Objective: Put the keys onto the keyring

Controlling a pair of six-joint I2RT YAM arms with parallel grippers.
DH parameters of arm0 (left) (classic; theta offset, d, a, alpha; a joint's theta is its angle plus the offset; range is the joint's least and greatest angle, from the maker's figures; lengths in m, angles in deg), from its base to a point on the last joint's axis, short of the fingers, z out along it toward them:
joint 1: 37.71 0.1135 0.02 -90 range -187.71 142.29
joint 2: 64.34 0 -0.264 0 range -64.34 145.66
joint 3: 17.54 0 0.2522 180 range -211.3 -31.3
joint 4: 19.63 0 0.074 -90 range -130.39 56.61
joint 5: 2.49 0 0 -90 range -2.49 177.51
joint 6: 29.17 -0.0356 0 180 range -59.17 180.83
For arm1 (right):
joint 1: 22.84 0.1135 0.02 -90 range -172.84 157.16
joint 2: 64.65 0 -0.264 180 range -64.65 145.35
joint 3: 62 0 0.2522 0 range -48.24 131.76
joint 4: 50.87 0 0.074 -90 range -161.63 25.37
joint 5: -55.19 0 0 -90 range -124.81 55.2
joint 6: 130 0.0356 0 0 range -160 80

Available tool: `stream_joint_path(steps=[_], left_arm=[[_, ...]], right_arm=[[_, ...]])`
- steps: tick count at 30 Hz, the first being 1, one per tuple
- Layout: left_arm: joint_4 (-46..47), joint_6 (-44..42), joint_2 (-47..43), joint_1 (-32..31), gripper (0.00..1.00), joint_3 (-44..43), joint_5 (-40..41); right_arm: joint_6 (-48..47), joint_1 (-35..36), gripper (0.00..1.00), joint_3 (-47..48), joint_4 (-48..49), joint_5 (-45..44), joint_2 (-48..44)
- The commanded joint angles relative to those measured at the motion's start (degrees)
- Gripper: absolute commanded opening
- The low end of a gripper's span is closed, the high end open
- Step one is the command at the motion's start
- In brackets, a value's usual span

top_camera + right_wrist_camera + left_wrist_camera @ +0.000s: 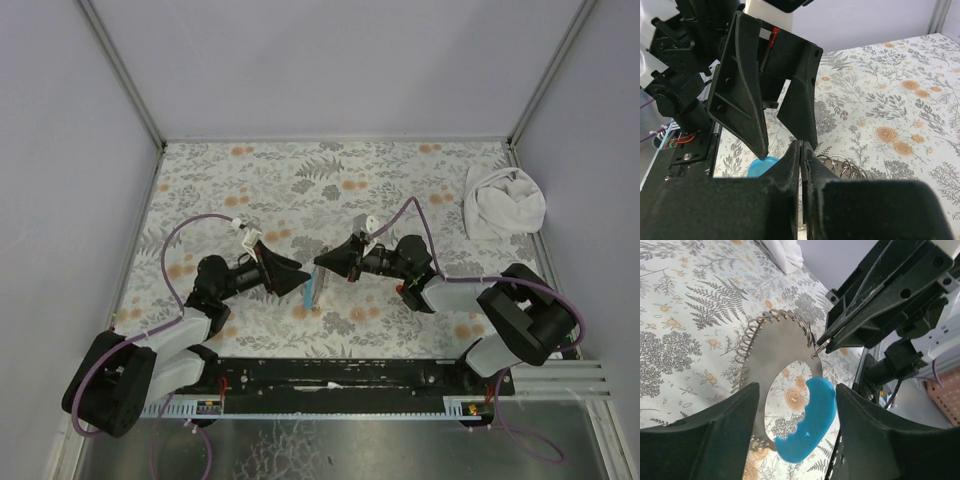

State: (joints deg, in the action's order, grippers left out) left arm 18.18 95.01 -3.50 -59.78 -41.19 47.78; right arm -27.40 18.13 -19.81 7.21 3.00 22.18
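Handling the keyring (785,345) should take little force: it looks a thin, stiff, light hoop, grey with a blue part (810,425), probably slick and apt to swing. It is held upright over the middle of the table (300,180), toward the near edge. The right gripper (826,344), fingers pressed together, pinches a small wire loop (818,347) on its rim. The left gripper (796,390) is spread astride it. The flat rim looks the safest hold. Only the left wrist view shows that pinch; the top view gives a blue sliver. No keys show.
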Motion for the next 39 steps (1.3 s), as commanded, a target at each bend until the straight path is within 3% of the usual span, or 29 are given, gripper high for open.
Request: stream_joint_path(steps=[1,7,28,35,39], left_arm=[[6.9,-1.5,1.5,0.4,0.56,-2.2,-5.2],[9.0,-1.5,2.8,0.4,0.41,-2.9,-7.7],[14.3,-1.0,7.3,0.3,0.36,-4.9,-13.2],[15.9,-0.5,9.2,0.2,0.31,-4.7,-14.6],[15.9,-0.5,9.2,0.1,0.24,-4.9,-15.0]], right_arm=[[-0.8,-0.5,0.00,0.5,3.1,2.5,-2.6],[-0.4,-0.6,0.00,0.1,4.1,3.7,-2.3],[3.0,-0.7,0.00,2.2,5.9,9.3,1.1],[3.9,-0.6,0.00,2.3,6.7,9.6,1.4],[4.6,-0.6,0.00,2.7,7.1,10.4,2.0]])
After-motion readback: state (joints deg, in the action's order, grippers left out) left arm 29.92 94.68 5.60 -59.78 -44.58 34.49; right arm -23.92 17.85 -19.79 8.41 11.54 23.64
